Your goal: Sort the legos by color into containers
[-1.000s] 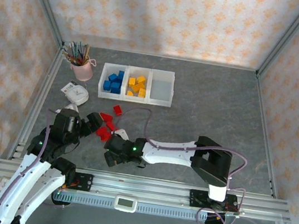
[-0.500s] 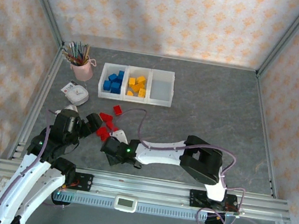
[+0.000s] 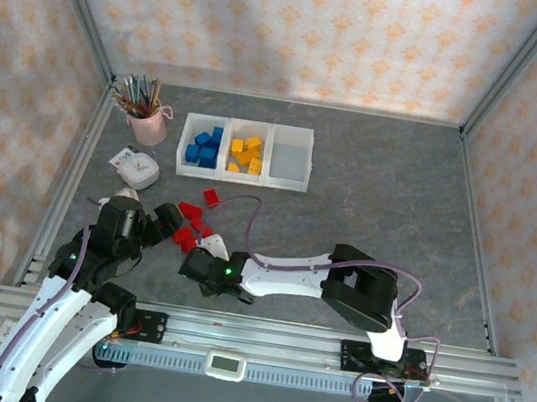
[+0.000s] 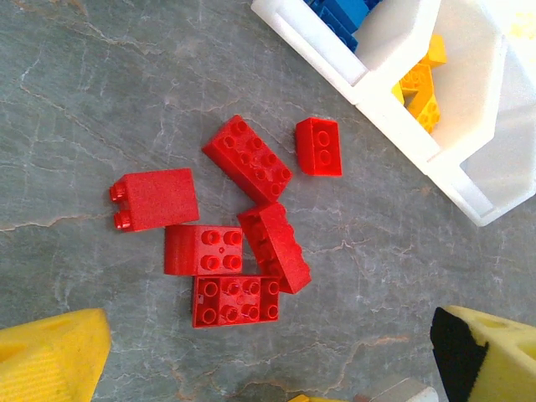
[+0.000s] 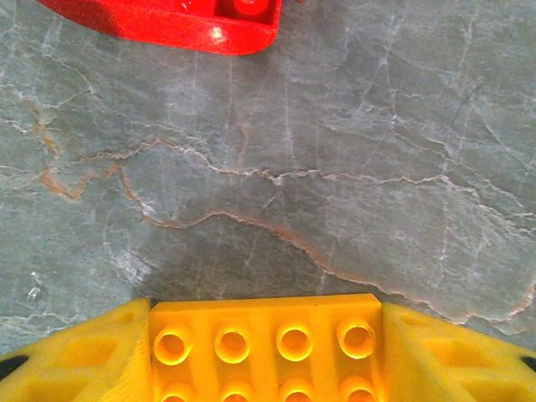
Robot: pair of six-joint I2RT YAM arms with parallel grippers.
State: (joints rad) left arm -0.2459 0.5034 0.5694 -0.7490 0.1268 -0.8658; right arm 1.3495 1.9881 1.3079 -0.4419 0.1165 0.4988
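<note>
the right gripper (image 3: 200, 268), clamped on a yellow brick (image 5: 266, 343), has slid slightly left at lower centre. the brick seems secured and ready for the middle bin (image 3: 253, 124), upper centre. the left gripper (image 4: 268, 360) hangs spread above the red bricks (image 4: 243, 213).

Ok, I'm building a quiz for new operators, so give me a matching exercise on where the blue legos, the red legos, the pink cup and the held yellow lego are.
Things:
1. blue legos
2. red legos
3. pink cup
4. yellow lego

Places:
a. loose on the table
b. held in the right end effector
c. in the left bin
d. left of the containers

Pairs: 1-c, 2-a, 3-d, 4-b
</note>
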